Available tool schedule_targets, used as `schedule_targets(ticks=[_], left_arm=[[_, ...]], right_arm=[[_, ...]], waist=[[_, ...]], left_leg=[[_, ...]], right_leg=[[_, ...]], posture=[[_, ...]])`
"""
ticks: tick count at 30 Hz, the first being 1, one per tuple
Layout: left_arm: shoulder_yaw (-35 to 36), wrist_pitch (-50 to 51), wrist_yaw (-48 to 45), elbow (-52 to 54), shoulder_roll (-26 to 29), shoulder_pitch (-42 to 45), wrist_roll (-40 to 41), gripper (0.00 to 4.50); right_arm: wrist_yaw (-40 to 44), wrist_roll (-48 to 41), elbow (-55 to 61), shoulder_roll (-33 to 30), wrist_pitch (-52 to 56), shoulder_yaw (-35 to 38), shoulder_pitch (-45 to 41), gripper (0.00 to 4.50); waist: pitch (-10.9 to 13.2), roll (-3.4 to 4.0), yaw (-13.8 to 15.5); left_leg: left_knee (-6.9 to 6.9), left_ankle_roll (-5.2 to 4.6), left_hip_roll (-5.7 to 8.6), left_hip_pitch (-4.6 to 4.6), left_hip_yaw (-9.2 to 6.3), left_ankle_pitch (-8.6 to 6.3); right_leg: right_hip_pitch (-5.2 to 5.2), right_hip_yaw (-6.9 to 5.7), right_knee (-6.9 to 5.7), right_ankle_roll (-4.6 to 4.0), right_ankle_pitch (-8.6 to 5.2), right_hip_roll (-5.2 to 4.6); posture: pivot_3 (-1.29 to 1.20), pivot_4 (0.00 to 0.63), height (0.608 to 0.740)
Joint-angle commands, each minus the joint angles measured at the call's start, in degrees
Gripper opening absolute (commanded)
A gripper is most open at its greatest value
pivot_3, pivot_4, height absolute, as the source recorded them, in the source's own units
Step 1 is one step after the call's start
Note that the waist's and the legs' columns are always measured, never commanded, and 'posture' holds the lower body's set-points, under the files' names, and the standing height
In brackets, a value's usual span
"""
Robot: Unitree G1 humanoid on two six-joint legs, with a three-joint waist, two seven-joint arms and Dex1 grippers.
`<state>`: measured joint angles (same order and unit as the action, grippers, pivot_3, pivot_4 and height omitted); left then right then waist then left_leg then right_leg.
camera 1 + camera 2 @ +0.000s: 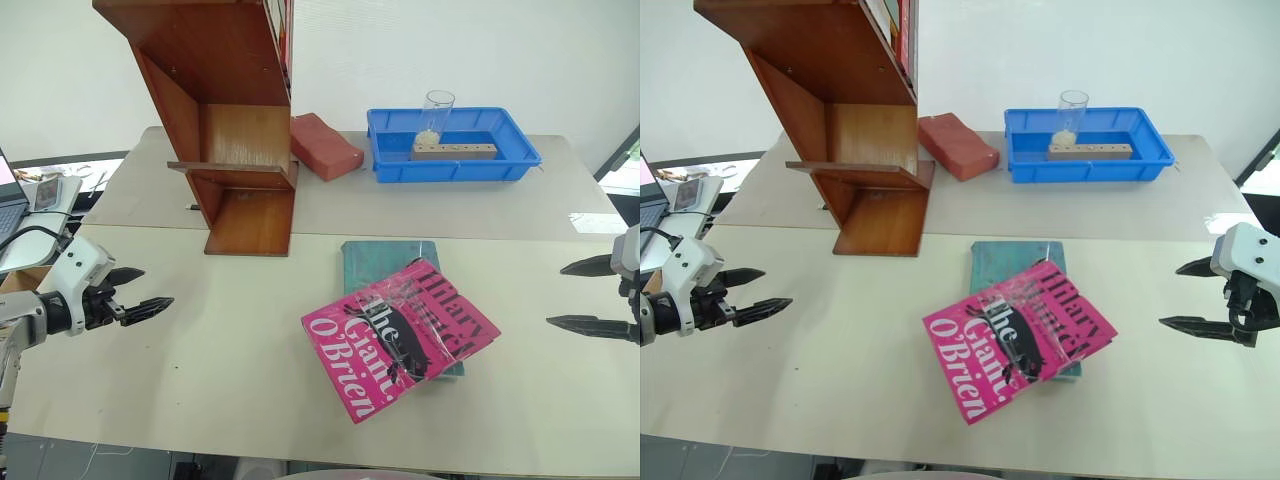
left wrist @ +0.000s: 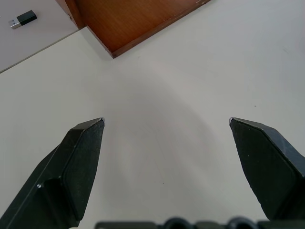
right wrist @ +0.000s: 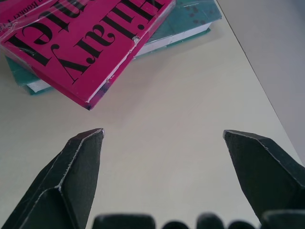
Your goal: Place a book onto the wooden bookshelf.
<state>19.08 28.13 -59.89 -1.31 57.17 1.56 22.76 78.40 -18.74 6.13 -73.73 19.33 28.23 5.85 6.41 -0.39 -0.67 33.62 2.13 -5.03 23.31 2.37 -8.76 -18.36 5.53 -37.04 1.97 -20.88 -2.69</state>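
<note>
1. Left gripper (image 1: 138,290), 2 black fingers on a white wrist, hangs over the pale table (image 1: 200,380) at its left edge; jaws spread wide, nothing between them.
2. Right gripper (image 1: 1185,296), same build, hangs at the table's right edge; jaws spread wide, empty.
3. Bright pink glossy paperback (image 1: 400,335) with black "Hilary Mantel" and white "The Giant, O'Brien" lettering lies flat between the 2 grippers, nearer the right one, well apart from both. Cover up, turned askew.
4. The pink book rests partly on a plain teal-green book (image 1: 385,258), which sticks out from under it on the side away from the robot. In the right wrist view the pink corner (image 3: 90,52) overhangs the teal book (image 3: 190,24), just ahead of the open fingers, not touching them.
5. Tall reddish-brown wooden bookshelf (image 1: 235,120) with slanted side panels stands ahead of the left gripper, further back on the table. Its base corner (image 2: 133,24) shows in the left wrist view beyond the fingertips, apart from them.
6. Reddish brick-like block (image 1: 324,146) lies just beside the shelf, on the side toward the right gripper.
7. Blue plastic tray (image 1: 455,165) sits far ahead of the right gripper, holding a clear glass tumbler (image 1: 436,115) and a wooden strip with holes (image 1: 455,151).
</note>
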Motion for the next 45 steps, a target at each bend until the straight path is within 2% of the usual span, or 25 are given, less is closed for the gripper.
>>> schedule_targets(ticks=[1, 15, 22, 26, 28, 29, 32, 35, 37, 38, 42, 45], left_arm=[[1.45, -1.93, -0.94, -0.29, 1.35, -0.42, -0.57, 4.50], [-0.34, -3.95, -1.80, -4.01, 0.49, 2.92, -2.29, 4.50], [-6.07, -1.50, -1.69, -3.86, -3.28, 10.63, -1.03, 4.50], [-10.47, 5.53, -1.27, -1.21, -10.32, 17.23, 2.98, 4.50], [-13.09, 8.50, -1.17, -0.77, -14.97, 20.24, 5.04, 4.50], [-14.11, 9.39, -1.23, -0.77, -16.77, 21.38, 5.69, 3.93], [-20.46, 7.70, -1.22, -2.66, -20.35, 23.89, 1.70, 2.63], [-25.52, 4.95, -1.21, -7.76, -24.12, 26.83, -1.65, 1.14], [-28.33, 3.71, -1.61, -10.49, -26.33, 28.41, -3.54, 0.20], [-29.68, 3.10, -2.19, -11.83, -27.35, 28.98, -4.35, 0.05], [-33.50, 1.21, -4.60, -14.79, -29.77, 30.08, -6.49, 0.05], [-35.49, 2.28, -7.04, -12.85, -30.23, 29.36, -6.22, 0.05]], right_arm=[[-1.56, 1.46, -0.02, 0.23, -0.28, 1.23, -0.13, 4.45], [-5.41, 3.85, 0.32, 3.44, -1.85, 1.31, -0.26, 4.45], [-5.66, 2.95, 4.81, 5.75, 0.97, 5.09, 3.35, 4.45], [-6.57, 1.57, 12.37, 9.25, 5.02, 8.95, 7.53, 3.28], [-5.80, 1.30, 18.67, 11.76, 7.85, 12.02, 12.61, 2.60], [-5.56, 1.20, 21.43, 12.77, 9.00, 13.37, 15.04, 2.23], [-6.05, 2.60, 27.88, 16.11, 10.38, 15.76, 22.32, 1.18], [-8.70, 3.42, 31.27, 18.68, 10.69, 14.32, 25.20, 0.12], [-11.12, 3.21, 32.74, 19.63, 11.68, 11.79, 24.33, 0.00], [-12.48, 3.17, 33.03, 19.90, 12.09, 10.11, 23.29, 0.00], [-16.33, 3.76, 32.63, 20.29, 12.57, 4.02, 19.88, 0.00], [-19.58, 5.14, 29.54, 20.54, 11.64, -2.72, 14.81, 0.00]], waist=[[0.00, 0.00, -0.01], [0.00, 0.00, 0.03], [-0.01, 0.01, 0.58], [-0.04, -0.01, 1.38], [-0.05, -0.01, 1.47], [-0.08, -0.07, 1.58], [-0.10, -0.11, 1.59], [-0.14, -0.16, 0.82], [-0.14, -0.16, 0.50], [-0.14, -0.17, 0.27], [-0.14, -0.16, -0.02], [-0.14, -0.16, -0.04]], left_leg=[[0.00, 0.00, 0.00, 0.00, 0.00, 0.00], [0.02, -0.01, 0.01, 0.00, 0.00, 0.01], [0.08, -0.30, 0.02, 0.02, -0.01, 0.19], [0.20, -0.33, 0.07, 0.09, -0.05, 0.21], [0.22, -0.33, 0.07, 0.17, -0.07, 0.21], [0.22, -0.34, 0.08, 0.21, -0.11, 0.22], [0.26, -0.35, 0.15, 0.25, -0.34, 0.22], [0.27, -0.35, 0.21, 0.18, -0.38, 0.22], [0.27, -0.35, 0.22, 0.15, -0.48, 0.22], [0.27, -0.35, 0.25, 0.15, -0.53, 0.23], [0.24, -0.35, 0.28, 0.27, -0.58, 0.22], [0.25, -0.37, 0.29, 0.46, -0.64, 0.23]], right_leg=[[0.00, 0.00, 0.00, 0.00, 0.00, 0.00], [0.01, 0.00, -0.01, 0.01, 0.00, 0.01], [0.05, -0.01, -0.03, 0.03, 0.00, 0.02], [0.09, -0.02, -0.05, 0.12, 0.02, 0.03], [0.10, -0.01, -0.05, 0.16, 0.03, 0.05], [0.15, -0.02, -0.05, 0.17, 0.04, 0.07], [0.18, -0.03, -0.04, 0.22, 0.01, 0.15], [0.24, 0.04, -0.04, 0.24, 0.01, 0.16], [0.23, 0.04, -0.03, 0.37, -0.07, 0.18], [0.25, 0.03, -0.03, 0.38, -0.07, 0.19], [0.24, 0.04, -0.03, 0.27, -0.02, 0.20], [0.26, 0.02, -0.04, 0.24, 0.00, 0.23]], posture=[[0.00, 0.150, 0.673], [0.00, 0.150, 0.673], [0.00, 0.150, 0.673], [0.00, 0.150, 0.673], [0.00, 0.150, 0.673], [0.00, 0.150, 0.673], [0.00, 0.150, 0.673], [0.00, 0.150, 0.673], [0.00, 0.150, 0.673], [0.00, 0.150, 0.673], [0.00, 0.150, 0.673], [0.00, 0.150, 0.673]])
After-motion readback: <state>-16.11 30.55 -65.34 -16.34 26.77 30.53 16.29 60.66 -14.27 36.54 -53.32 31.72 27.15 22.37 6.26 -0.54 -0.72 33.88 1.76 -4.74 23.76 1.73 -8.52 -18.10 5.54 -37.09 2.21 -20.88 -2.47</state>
